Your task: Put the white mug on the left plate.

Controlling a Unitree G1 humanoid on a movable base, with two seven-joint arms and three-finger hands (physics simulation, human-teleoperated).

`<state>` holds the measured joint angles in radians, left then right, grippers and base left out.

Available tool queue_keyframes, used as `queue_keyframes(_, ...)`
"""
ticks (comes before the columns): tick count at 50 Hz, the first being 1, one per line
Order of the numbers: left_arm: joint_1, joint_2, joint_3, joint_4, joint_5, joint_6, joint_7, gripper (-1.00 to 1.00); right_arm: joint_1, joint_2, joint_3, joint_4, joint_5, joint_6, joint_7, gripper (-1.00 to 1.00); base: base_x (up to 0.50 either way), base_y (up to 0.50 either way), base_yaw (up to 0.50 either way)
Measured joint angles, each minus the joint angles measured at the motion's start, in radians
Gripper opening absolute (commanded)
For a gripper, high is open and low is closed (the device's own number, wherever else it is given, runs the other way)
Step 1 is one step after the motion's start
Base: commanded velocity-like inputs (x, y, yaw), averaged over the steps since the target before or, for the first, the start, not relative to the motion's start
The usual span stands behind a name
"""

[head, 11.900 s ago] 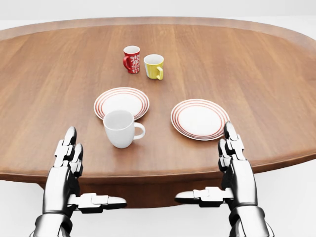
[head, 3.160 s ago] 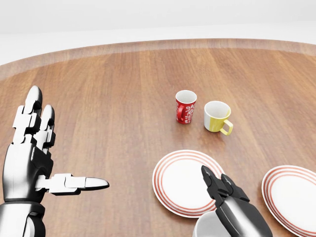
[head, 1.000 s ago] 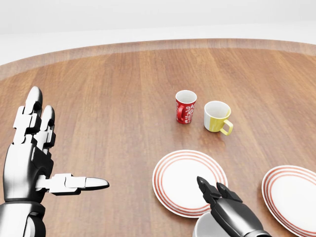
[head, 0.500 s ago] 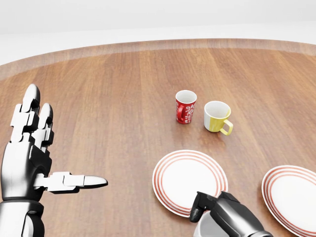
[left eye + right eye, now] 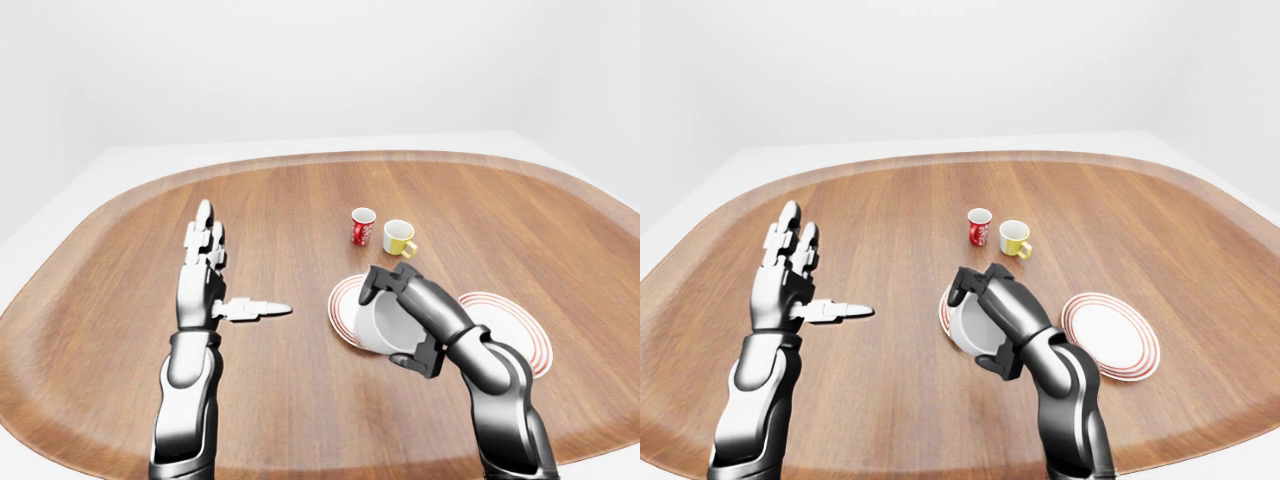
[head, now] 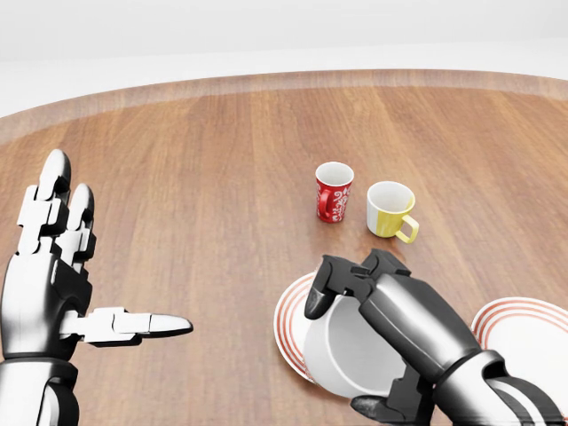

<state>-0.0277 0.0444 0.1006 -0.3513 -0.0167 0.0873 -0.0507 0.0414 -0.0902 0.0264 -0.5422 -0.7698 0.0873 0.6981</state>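
Note:
My right hand [image 6: 348,357] is shut on the white mug [image 5: 378,325], fingers over its rim and thumb under its base. The mug is lifted and tipped on its side, hanging over the near part of the left plate [image 6: 286,316], a white plate with red rings. The mug and hand hide most of that plate; I cannot tell whether the mug touches it. My left hand [image 6: 115,257] stands open over the bare wood at the left of the head view, fingers up and thumb pointing right, holding nothing.
A red patterned mug [image 6: 334,192] and a yellow mug [image 6: 389,210] stand side by side above the left plate. A second red-ringed plate [image 6: 525,321] lies at the right. All rest on the oval wooden table [image 6: 195,169].
My right hand has closed round the white mug and risen from the bottom edge, now tilting it over the left plate. The left hand has barely moved.

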Motion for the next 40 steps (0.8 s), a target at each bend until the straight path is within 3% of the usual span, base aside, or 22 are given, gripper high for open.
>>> queue_keyframes(21, 0.001, -0.001, -0.001, -0.012, 0.001, 0.0, -0.001, 1.0, -0.313, -0.038, -0.007, 0.443, -0.019, -0.005, -0.028, -1.0, 0.0, 0.0, 0.0)
queue_keyframes(40, 0.007, -0.003, -0.005, -0.018, 0.003, 0.0, -0.003, 1.0, -0.593, -0.073, -0.001, 1.113, -0.03, -0.152, -0.304, -1.0, 0.0, 0.0, 0.0)
